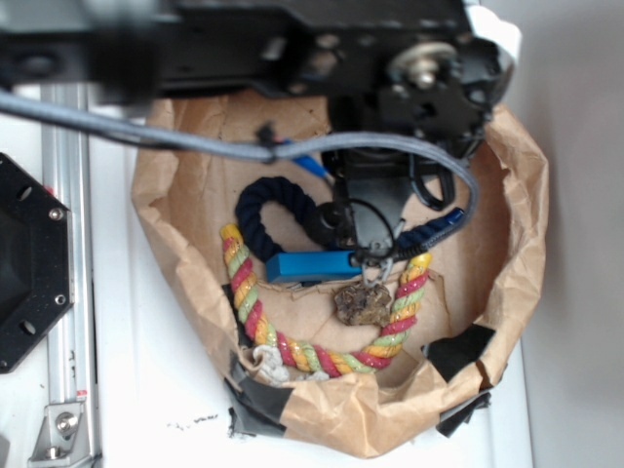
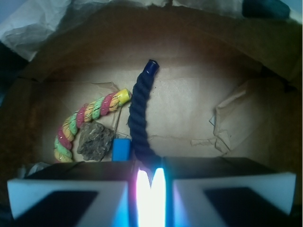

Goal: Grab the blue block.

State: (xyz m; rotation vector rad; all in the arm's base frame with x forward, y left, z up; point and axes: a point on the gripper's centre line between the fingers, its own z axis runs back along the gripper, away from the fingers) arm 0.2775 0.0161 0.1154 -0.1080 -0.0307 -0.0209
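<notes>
A: Where's the block (image 1: 312, 265)?

B: In the paper bag (image 1: 185, 283), on its floor. In the exterior view its long axis runs left to right, between the navy rope (image 1: 268, 210) above and the striped rope (image 1: 244, 288) below.

A: And the gripper (image 2: 150, 189)?

B: Over the block's right end, near a brown lump (image 1: 363, 303). The wrist view shows its pads (image 2: 71, 189) almost together, a glowing sliver between them. Whether they pinch anything, I can't tell.
</notes>
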